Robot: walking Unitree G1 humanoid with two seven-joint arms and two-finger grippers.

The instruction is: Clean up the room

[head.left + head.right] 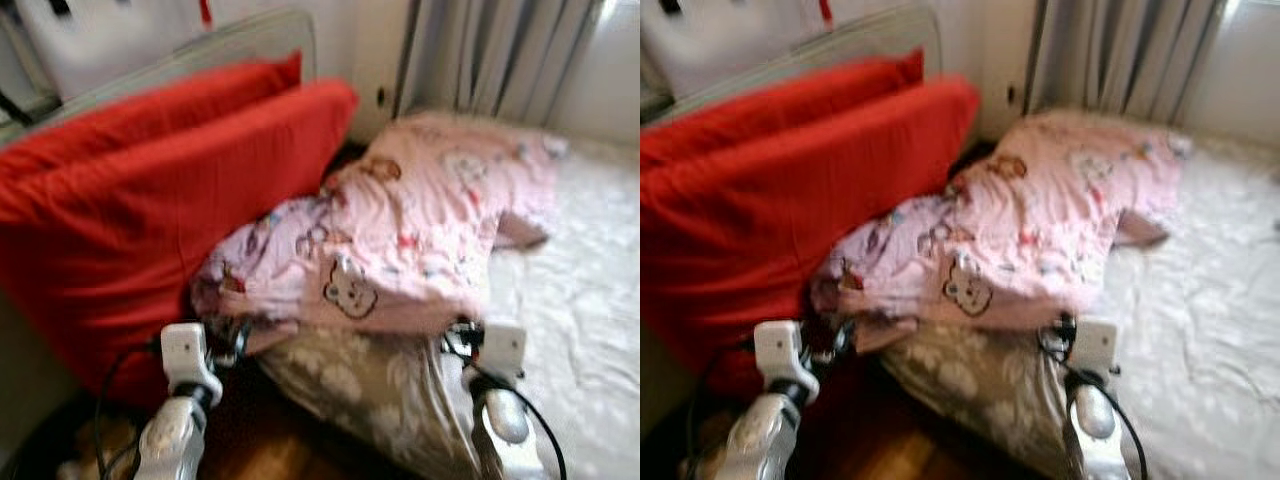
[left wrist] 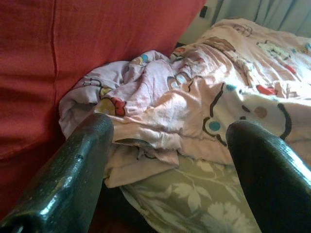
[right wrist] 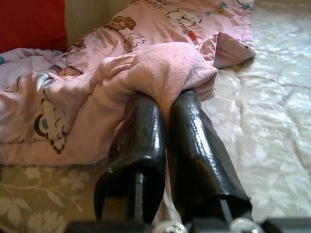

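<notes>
A pink cartoon-print blanket [image 1: 400, 230] lies rumpled across the bed, its near edge hanging over a beige floral cover [image 1: 350, 385]. My left gripper [image 2: 170, 131] is open, its fingers [image 2: 77, 160] spread just short of the blanket's crumpled left corner [image 2: 146, 102]. My right gripper [image 3: 165, 99] is shut on a fold of the blanket's pink edge [image 3: 165, 68], at the near right part of the blanket. Both wrists [image 1: 190, 355] show low at the bed's near edge. The eye views are blurred.
Two big red cushions [image 1: 150, 180] lean against the headboard at the left, touching the blanket. White patterned sheet [image 1: 580, 300] covers the bed's right side. Grey curtains [image 1: 500, 60] hang behind. Dark wooden floor [image 1: 260, 450] lies below the bed edge.
</notes>
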